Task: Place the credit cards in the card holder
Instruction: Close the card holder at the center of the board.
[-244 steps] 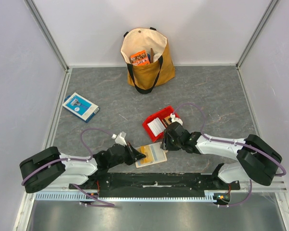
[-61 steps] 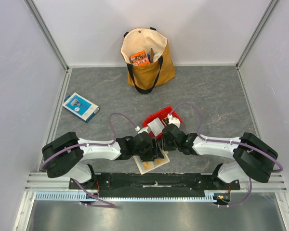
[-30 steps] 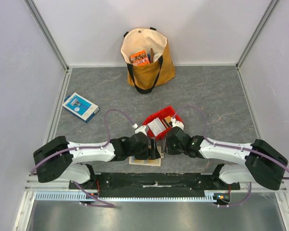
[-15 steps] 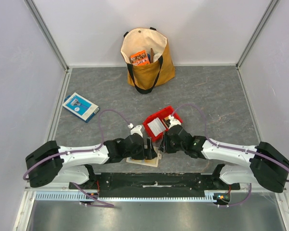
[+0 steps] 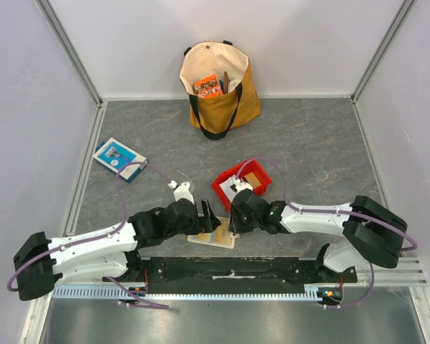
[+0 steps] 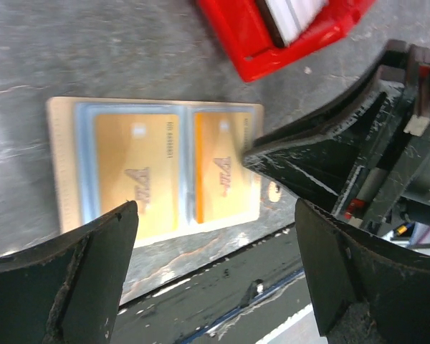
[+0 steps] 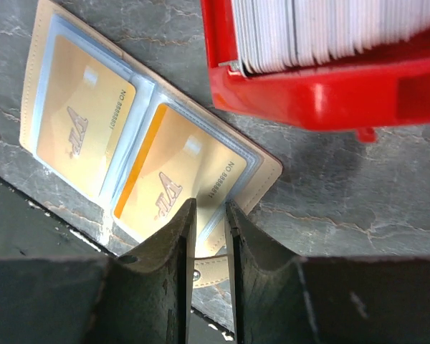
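Bright, even light is falling from overhead, casting soft shadows on the table (image 5: 322, 143); near fingers (image 6: 64, 287) are blurring at six o'clock.

Ahead of the left gripper (image 5: 209, 217) and right gripper (image 5: 231, 222), a grey, stone-veined table top (image 5: 308, 136) runs to a plain pale back wall (image 5: 287, 43). A pale left wall (image 5: 21, 143) and right wall (image 5: 416, 143) stand well out to either side, with a slanted aluminium post (image 5: 68, 46) at each far corner. Behind the grippers a black base plate (image 5: 229, 271) and a ribbed metal rail (image 5: 79, 291) edge the table, and the light is soft and even, with only faint shadows beneath them.
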`<action>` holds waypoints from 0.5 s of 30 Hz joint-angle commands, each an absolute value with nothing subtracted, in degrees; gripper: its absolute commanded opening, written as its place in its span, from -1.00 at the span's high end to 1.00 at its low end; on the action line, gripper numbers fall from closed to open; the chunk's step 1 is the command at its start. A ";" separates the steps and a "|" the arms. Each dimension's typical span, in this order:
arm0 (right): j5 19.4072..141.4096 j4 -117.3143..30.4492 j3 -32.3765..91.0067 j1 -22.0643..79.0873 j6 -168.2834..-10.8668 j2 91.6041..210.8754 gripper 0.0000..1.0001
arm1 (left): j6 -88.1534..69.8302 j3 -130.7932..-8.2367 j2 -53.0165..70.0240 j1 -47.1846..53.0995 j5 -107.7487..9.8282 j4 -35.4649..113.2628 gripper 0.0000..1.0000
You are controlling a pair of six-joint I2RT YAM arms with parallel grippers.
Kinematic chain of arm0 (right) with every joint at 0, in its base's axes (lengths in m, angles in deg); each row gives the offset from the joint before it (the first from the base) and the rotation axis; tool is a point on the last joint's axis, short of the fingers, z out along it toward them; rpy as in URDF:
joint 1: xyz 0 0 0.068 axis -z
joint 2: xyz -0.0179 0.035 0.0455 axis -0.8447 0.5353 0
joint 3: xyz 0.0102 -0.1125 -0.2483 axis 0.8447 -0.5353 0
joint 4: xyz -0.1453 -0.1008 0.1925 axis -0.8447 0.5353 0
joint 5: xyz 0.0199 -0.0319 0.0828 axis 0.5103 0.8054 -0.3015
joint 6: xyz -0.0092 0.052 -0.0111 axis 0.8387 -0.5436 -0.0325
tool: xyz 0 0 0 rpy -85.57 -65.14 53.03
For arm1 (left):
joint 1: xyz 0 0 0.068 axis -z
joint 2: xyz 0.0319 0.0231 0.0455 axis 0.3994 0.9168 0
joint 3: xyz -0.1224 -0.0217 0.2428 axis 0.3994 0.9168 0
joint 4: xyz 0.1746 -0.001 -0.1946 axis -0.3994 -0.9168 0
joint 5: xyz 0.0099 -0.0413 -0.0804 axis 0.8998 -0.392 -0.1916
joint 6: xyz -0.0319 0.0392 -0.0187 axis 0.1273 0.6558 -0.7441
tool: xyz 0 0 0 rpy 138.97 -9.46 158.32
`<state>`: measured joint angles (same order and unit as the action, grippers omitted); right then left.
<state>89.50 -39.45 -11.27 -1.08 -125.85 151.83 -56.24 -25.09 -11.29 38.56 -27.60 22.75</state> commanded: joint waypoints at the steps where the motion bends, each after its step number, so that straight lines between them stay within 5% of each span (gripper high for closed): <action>1: 94.89 -32.79 -6.60 -2.65 -124.07 155.23 0.41 | -58.49 -24.77 -16.09 35.97 -22.59 10.01 -0.92; 9: 97.72 -29.35 -6.59 -3.09 -125.65 158.49 0.42 | -56.74 -17.75 -24.18 25.95 -31.28 5.76 -0.96; 15: 97.63 -29.44 -6.68 -3.09 -126.00 158.93 0.41 | -51.91 -12.12 -23.67 19.45 -43.57 18.05 -0.90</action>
<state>93.72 -33.59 -5.96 -3.03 -126.11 156.16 -56.06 -15.10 -24.97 22.89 -33.39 9.90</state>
